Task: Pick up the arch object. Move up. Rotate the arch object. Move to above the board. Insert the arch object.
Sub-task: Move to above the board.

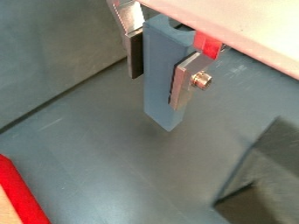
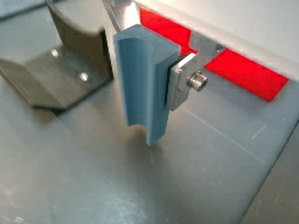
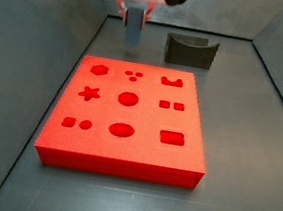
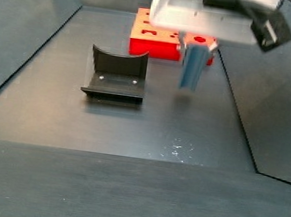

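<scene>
The arch object (image 1: 162,92) is a slim blue-grey slab standing upright, with a curved groove down one face (image 2: 140,83). My gripper (image 1: 160,72) is shut on its upper part, one silver finger (image 1: 184,83) on each flat side. In both side views the gripper (image 3: 134,17) (image 4: 197,49) holds the piece (image 3: 132,33) (image 4: 193,70) over the grey floor, beyond one end of the red board (image 3: 122,145) (image 4: 146,46). The piece's lower end is close to the floor. The board's top shows several darker cut-outs.
The dark fixture (image 3: 190,50) (image 4: 114,76) stands on the floor beside the held piece, and shows in both wrist views (image 1: 263,171) (image 2: 59,66). A strip of the board (image 2: 239,66) lies behind the gripper. Dark walls (image 3: 277,78) enclose the floor.
</scene>
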### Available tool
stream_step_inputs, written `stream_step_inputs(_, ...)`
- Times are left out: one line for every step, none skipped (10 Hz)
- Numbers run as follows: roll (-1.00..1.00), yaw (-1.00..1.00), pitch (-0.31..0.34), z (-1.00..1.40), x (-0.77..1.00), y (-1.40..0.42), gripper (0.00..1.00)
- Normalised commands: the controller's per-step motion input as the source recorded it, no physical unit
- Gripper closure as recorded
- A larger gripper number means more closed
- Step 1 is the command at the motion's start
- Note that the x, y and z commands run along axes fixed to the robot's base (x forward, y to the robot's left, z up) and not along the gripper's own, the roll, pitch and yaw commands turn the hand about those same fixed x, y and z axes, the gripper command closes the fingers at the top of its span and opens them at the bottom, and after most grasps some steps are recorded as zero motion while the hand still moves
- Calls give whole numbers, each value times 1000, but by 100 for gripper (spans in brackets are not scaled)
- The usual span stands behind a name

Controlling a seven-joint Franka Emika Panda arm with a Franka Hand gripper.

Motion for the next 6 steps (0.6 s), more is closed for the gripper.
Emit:
stream_step_inputs(506, 14, 22, 1000, 102, -25, 100)
stream_step_inputs(471, 28, 45, 1000, 99, -26, 100)
stream_step_inputs(369, 43, 69, 1000, 97, -29, 100)
stream_step_inputs(276, 44, 74, 1000, 98, -31, 100)
stream_step_inputs(193, 42, 76, 1000, 95, -30, 100)
stream_step_inputs(164, 44, 69, 1000, 93, -32, 100)
